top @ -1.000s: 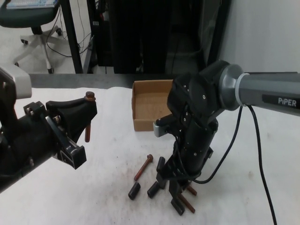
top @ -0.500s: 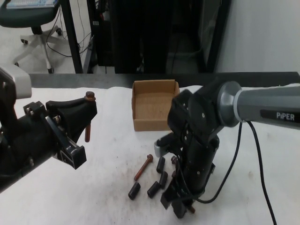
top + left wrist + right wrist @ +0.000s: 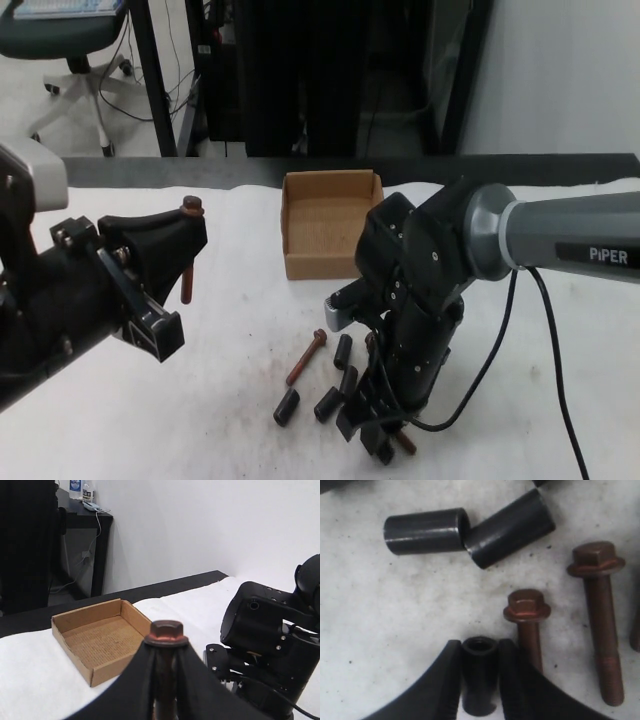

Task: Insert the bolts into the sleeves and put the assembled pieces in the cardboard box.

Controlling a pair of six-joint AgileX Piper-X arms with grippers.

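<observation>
White cover (image 3: 150, 420) over the bench, faintly stained near the front; dark bench edge (image 3: 200, 172) behind it. Past that — pale floor (image 3: 22, 105), office chair (image 3: 75, 45) on a star base at far left, black table leg (image 3: 150, 80), cables (image 3: 187, 95) trailing down. Middle back is a dark unit (image 3: 320, 70), possibly a cabinet. White wall (image 3: 560, 80) at right. Left wrist view — black desk (image 3: 82, 517) against a white wall, bottles (image 3: 76, 485) on top.

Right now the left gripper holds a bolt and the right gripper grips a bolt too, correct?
The left gripper does hold a bolt, but the right gripper grips a black sleeve instead, as the right wrist view shows.
</observation>
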